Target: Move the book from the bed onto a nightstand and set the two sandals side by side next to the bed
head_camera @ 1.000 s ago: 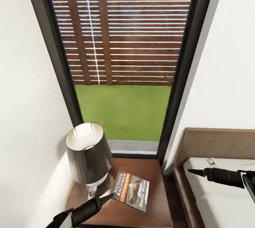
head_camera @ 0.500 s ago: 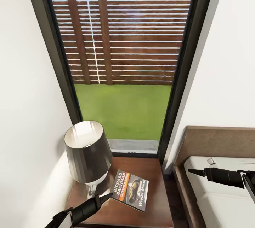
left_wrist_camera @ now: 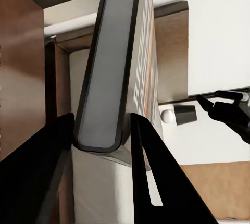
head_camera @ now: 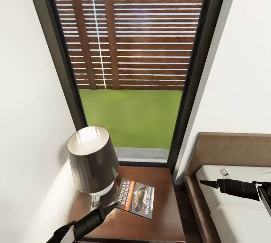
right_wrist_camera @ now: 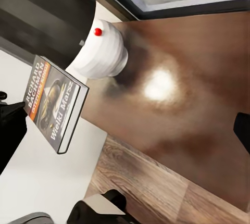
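1. Now my left gripper [head_camera: 111, 208] is clenched on the book [head_camera: 136, 197], one finger [left_wrist_camera: 156, 182] on each side of its edge in the left wrist view.
2. Beyond that grip, I judge the book is held over the nightstand [head_camera: 165, 213], so the placing step is in hand; I cannot tell if it touches the top.
3. Just beside it stands the lamp [head_camera: 90, 160]; lowering and letting go must avoid it.
4. Over the bed [head_camera: 233, 216] my right gripper [head_camera: 203, 183] hovers; whether its jaws are parted I cannot tell.
5. Sandals come afterwards.
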Robot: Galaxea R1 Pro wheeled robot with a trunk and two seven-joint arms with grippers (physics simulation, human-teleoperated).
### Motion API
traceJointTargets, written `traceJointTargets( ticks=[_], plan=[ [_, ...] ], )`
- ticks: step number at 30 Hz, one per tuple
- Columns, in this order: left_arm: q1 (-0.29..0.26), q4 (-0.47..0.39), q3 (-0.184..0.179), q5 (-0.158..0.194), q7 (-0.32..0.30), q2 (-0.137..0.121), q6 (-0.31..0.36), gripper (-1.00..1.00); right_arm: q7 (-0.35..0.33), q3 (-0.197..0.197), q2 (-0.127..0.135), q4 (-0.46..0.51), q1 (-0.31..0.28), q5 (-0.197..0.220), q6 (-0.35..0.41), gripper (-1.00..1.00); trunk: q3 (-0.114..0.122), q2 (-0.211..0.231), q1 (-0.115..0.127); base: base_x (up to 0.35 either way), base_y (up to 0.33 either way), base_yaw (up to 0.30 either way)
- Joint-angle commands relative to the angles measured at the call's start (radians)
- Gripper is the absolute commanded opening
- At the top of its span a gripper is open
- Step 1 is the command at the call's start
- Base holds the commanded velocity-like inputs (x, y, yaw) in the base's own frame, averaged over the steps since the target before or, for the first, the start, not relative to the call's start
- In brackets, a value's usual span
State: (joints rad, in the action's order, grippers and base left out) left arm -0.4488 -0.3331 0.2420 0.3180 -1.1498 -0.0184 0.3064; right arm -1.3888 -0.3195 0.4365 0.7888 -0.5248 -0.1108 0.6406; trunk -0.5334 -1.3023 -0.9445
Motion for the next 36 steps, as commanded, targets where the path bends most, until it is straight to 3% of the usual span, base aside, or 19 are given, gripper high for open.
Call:
traceJointTargets(
  ticks=[1,12,21,36],
  plan=[
    [-0.001,0.0,0.002,0.004,-0.004,0.0,0.011,-1.0,-0.009,-0.004,-0.001,0.001,-0.001,-0.01,0.01,1.0,-0.004,-0.008,-0.004,0.0,0.0,0.0],
    [-0.001,0.0,0.002,0.004,-0.005,0.0,0.011,-1.0,-0.009,-0.003,-0.001,0.001,-0.001,-0.01,0.01,1.0,-0.039,-0.085,-0.046,0.0,0.0,0.0],
    [-0.001,0.0,0.003,0.004,-0.005,0.0,0.01,-1.0,-0.009,-0.001,-0.001,0.0,-0.001,-0.01,0.01,1.0,-0.039,-0.085,-0.046,0.0,0.0,0.0],
    [-0.001,0.0,0.003,0.005,-0.005,0.0,0.01,-1.0,-0.009,-0.003,-0.002,0.001,-0.001,-0.01,0.01,1.0,-0.086,-0.19,-0.104,0.0,0.0,0.0]
  ],
)
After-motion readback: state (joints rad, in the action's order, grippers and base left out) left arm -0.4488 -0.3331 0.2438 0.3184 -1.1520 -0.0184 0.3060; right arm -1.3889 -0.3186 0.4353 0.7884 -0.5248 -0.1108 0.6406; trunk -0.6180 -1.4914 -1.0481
